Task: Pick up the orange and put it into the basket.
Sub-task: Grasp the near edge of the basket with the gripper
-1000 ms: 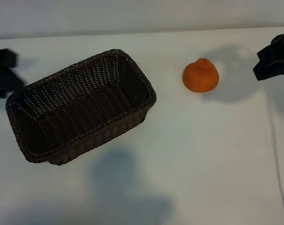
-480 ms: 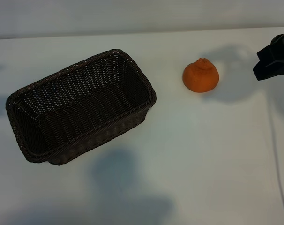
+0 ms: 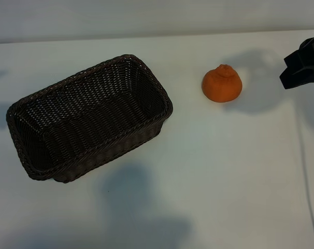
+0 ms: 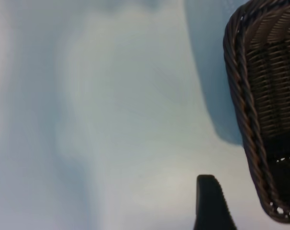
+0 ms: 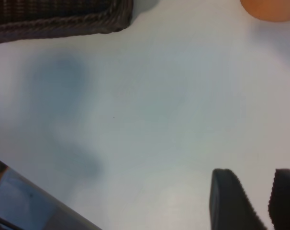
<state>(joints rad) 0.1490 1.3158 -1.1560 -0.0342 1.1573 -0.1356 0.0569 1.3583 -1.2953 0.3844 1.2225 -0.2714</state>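
Dark brown woven wicker basket (image 3: 89, 124) and bright orange knobbed citrus fruit (image 3: 222, 84) on a white table (image 3: 224, 176).

The left gripper (image 4: 209, 203) hangs beside the basket's short end, only one dark finger showing, so I cannot tell its spread. The orange sits upright on the table, right of the basket and apart from it. Farther right, the right gripper (image 5: 252, 199) hangs with fingers slightly apart, holding nothing.
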